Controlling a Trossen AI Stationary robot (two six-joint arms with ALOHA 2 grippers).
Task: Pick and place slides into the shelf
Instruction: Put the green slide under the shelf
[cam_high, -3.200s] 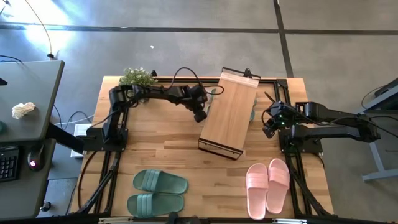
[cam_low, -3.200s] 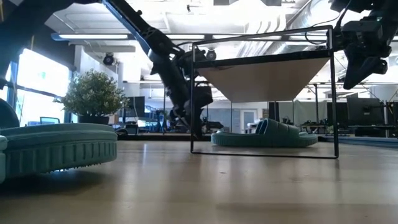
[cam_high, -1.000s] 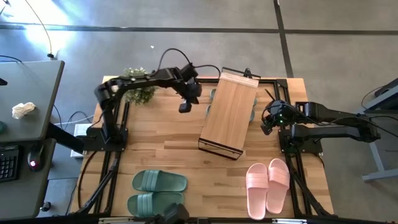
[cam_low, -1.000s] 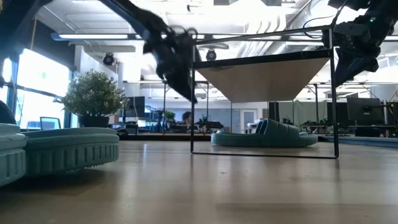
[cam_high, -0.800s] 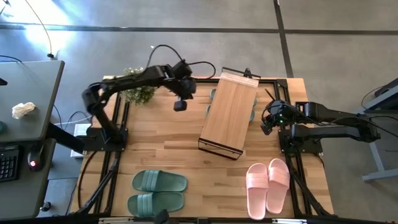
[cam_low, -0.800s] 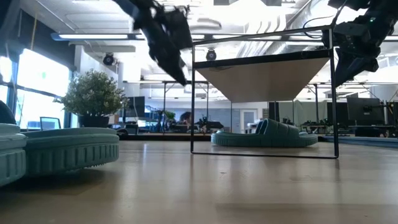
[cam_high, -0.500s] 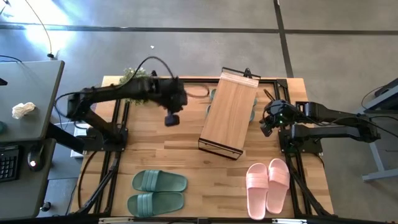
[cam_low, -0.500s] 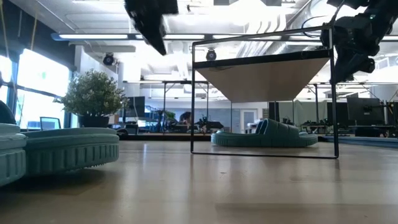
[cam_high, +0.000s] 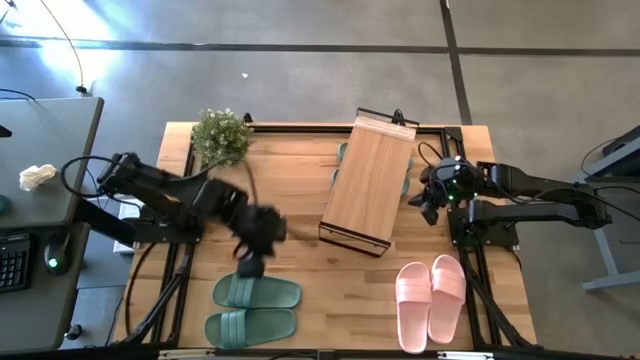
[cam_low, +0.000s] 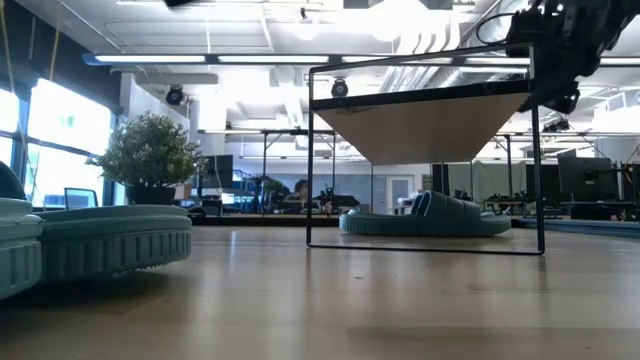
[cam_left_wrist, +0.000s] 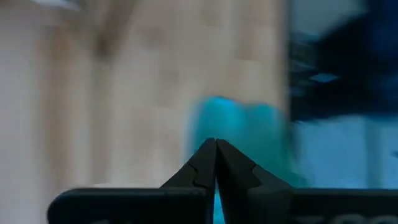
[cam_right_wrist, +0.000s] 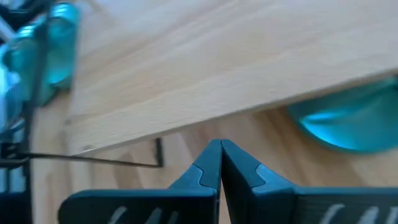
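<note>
above the near-left tabletop, left gripper (cam_high: 250, 268) empty, fingers pressed together

it hovers just beside the green slides (cam_high: 256, 292); pink slides (cam_high: 432, 296) lie near-right; another green pair sits under the shelf (cam_high: 368, 184); right gripper (cam_high: 427, 207), fingers also together, waits beside the shelf's right side

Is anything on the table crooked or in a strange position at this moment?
Yes. The shelf lies at an angle to the table's edges instead of square with them. The green pair and the pink pair sit neatly near the front edge. Nothing looks spilled or damaged.
</note>
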